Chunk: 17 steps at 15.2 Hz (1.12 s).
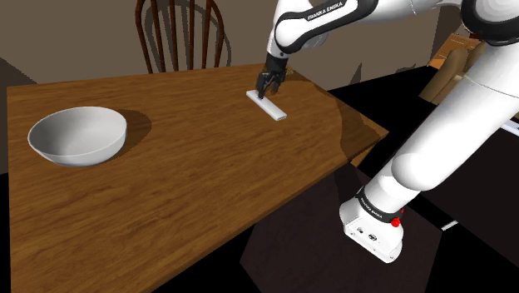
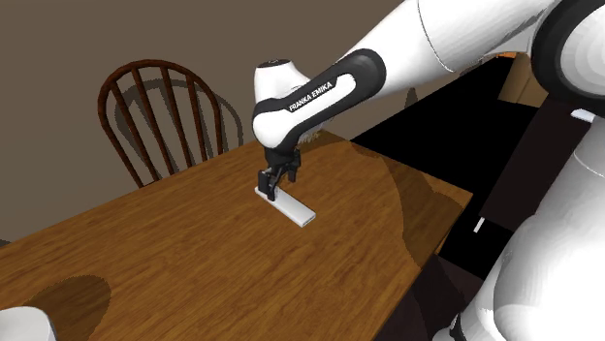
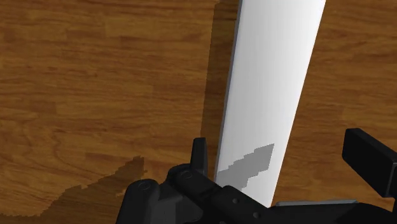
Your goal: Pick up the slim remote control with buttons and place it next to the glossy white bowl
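Wooden bench (image 1: 208, 200). Chair (image 1: 179, 37) stands behind it, a little beyond the hand. White bowl (image 1: 79, 136) sits well apart from the hand, at the bench's other end. Hand (image 1: 267, 88) is low over the bench, fingers spread wide, gripping nothing. Remote (image 1: 269, 107), a plain white slab, lies flat on the bench: one end between the fingers, the rest running out away from the hand.

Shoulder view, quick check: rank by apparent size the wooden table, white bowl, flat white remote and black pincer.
Largest to smallest:
1. brown wooden table
2. glossy white bowl
3. slim white remote and black pincer: they look about alike, so not ranked.
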Each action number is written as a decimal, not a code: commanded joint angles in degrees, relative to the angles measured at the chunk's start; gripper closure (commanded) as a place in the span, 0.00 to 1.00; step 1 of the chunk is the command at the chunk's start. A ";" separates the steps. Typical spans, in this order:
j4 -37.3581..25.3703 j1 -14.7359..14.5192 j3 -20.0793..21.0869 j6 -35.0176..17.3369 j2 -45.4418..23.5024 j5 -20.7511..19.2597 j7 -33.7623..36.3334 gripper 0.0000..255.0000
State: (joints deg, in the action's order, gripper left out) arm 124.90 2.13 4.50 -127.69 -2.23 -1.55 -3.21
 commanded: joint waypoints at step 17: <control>1.40 0.16 -0.23 -5.75 -4.35 -0.50 0.10 1.00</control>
State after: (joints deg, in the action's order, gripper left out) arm 126.29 2.30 4.26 -133.44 -6.56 -2.04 -3.11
